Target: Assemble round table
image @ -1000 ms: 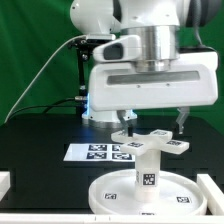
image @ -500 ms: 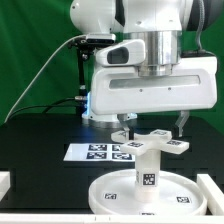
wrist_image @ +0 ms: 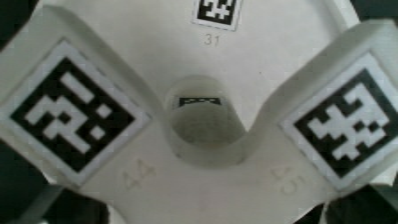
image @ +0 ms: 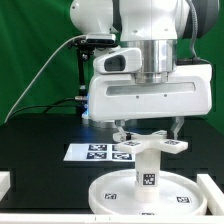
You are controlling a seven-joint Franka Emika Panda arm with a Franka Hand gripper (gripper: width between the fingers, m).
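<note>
Right of the centre of the table [image: 40, 140], near its front edge, you have the round table standing upside down: the large rimmed round disc [image: 115, 192] lies flat, the thick cylindrical leg [image: 149, 170] rises from its middle, and the cross-shaped foot piece [image: 150, 144] sits on top of the leg. I judge the step in hand to be fixing the foot onto the leg, most likely by turning it down; whether it is fully seated you cannot tell from these views.

The end effector [image: 148, 133] hangs directly above the foot, at 12 o'clock from it in the exterior view, with one finger [image: 122, 131] at about 10 o'clock of the foot's hub and the other at about 2 o'clock. The fingers stand wide, one on either side of the cross, and seem to grip nothing. In the wrist view the foot piece [wrist_image: 196, 130] fills the picture, two tagged arms spreading from a central notch.

Your next move probably calls for lowering squarely, closing on opposite arms and twisting without tipping the leg.

Behind the disc, at about 11 o'clock, lies the marker board [image: 100, 152], flat and well clear of the fingers.
</note>
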